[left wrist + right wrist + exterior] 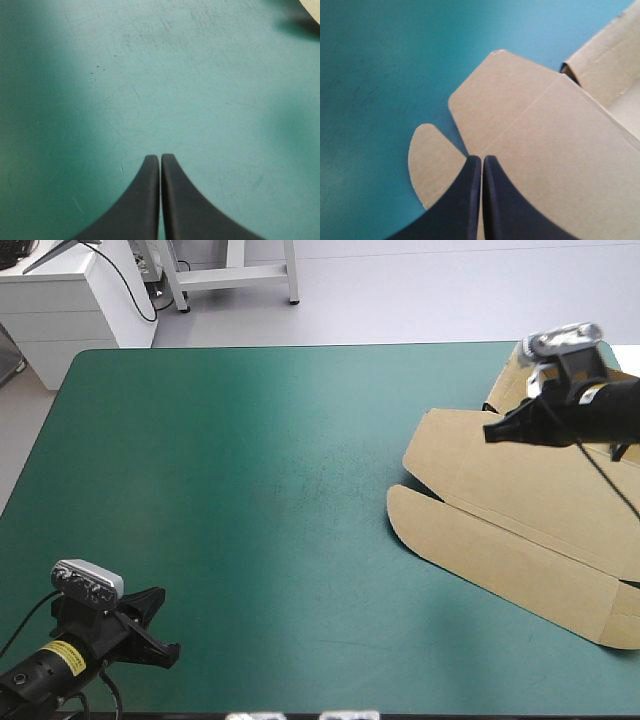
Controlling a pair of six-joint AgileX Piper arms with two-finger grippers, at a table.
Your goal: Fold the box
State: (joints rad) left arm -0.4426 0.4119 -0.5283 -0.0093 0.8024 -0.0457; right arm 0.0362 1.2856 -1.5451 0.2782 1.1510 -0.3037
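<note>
On the right side of the surface (250,490), high view: box (520,530) lies as a mostly flat brown sheet, running off toward the right edge, its far end looking partly raised. Right gripper (490,432) is over its far-left part. Left gripper (158,630) sits at the near-left corner, well apart from the box.

Left wrist view: left gripper (160,157) clenched, empty, with only the bare teal-green surface (150,75) ahead.

Right wrist view: right gripper (482,159) clenched, holding nothing, above the box (545,135), its tips over a crease beside the rounded flap (432,160). Contact: cannot tell.

Handling, as a guess: light, stiff board that bends only at the creases and likely slides on the cover. Best to pinch a free flap edge, with the other gripper pinning the sheet.
</note>
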